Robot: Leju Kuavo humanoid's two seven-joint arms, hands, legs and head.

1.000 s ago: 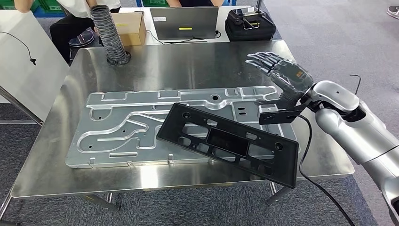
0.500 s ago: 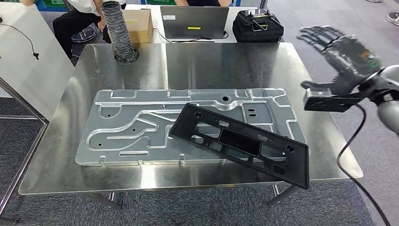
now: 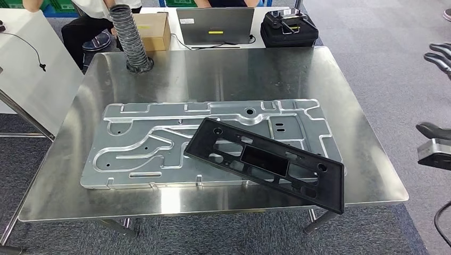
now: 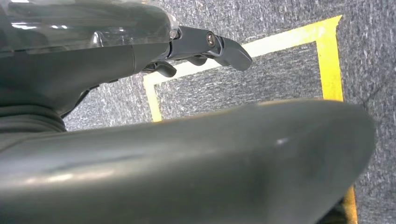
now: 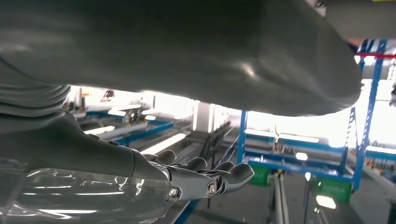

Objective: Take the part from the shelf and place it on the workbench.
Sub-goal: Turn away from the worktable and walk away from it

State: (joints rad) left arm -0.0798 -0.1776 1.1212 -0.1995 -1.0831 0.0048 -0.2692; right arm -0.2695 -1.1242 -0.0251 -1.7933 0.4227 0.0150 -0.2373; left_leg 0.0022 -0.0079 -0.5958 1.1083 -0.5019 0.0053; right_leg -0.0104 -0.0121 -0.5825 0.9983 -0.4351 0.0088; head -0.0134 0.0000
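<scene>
- The black plastic frame [image 3: 266, 163], the part from the task, lies flat on the steel counter [image 3: 213, 71], resting askew across a large grey metal plate [image 3: 159, 141]; one corner of the frame pokes a little past the counter's near edge.
- A second ago the right hand hovered over the far right side of the plate; now the right hand [image 3: 440, 56] has drawn off beyond the counter's right edge, with a few dark fingertips at the border of the head view.
- In its wrist view the right hand [image 5: 205, 177] holds nothing, fingers stretched out and loosely apart.
- The left hand [image 4: 201, 46] hangs over grey carpet with yellow floor tape; it holds nothing, and its fingers are stretched out.
- With the frame released and the arm pulled clear, the placing looks finished; the overhanging corner is the only small risk.
- A ribbed hose stands on the counter at its far left corner; behind the counter stand a cardboard box [image 3: 153, 29], a laptop [image 3: 215, 24] and a black case [image 3: 289, 27].
</scene>
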